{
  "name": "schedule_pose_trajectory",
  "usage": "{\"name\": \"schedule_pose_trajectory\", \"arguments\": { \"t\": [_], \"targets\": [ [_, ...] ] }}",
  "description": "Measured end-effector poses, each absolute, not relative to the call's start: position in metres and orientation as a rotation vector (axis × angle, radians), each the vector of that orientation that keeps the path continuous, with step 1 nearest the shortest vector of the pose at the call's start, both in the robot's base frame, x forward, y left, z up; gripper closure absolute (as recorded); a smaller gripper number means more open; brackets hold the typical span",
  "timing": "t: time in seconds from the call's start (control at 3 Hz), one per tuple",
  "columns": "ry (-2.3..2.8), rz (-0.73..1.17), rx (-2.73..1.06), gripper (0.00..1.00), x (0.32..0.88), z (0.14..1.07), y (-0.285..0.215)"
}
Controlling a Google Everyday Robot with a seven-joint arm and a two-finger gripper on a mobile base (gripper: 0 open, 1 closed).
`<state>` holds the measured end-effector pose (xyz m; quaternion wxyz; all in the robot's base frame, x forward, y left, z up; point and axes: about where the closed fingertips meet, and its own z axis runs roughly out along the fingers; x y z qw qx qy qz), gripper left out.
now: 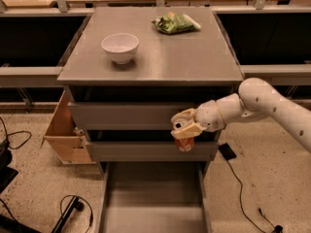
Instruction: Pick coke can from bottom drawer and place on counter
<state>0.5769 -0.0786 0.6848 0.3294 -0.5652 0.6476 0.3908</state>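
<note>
While pulled out at the near edge, bottom drawer [153,203]: lay open below the cabinet, flat grey floor showing.
gripper [184,129]: hung above the drawer's far right part, just in front of the two upper drawer fronts [126,115], fingers clamped on the can.
coke can [186,144]: held in the gripper, red body showing beneath the fingers, off both drawer and counter.
wooden box [63,130]: stood left of the cabinet.
counter [160,57]: topped the cabinet, farther back.
white bowl [120,46]: sat on the counter's left side.
green snack bag [175,23]: lay at the counter's far edge, well apart from the bowl.
</note>
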Motion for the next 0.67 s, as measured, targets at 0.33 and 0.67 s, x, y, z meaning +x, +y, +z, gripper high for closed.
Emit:
{"name": "schedule_pose_trajectory", "arguments": {
  "t": [0.33,0.67],
  "targets": [
    [1.787,0.981,-1.438,1.00,0.578,0.759,-0.084],
    [1.824,0.881,-1.384,1.00,0.586,0.838,-0.096]
  ]
}}
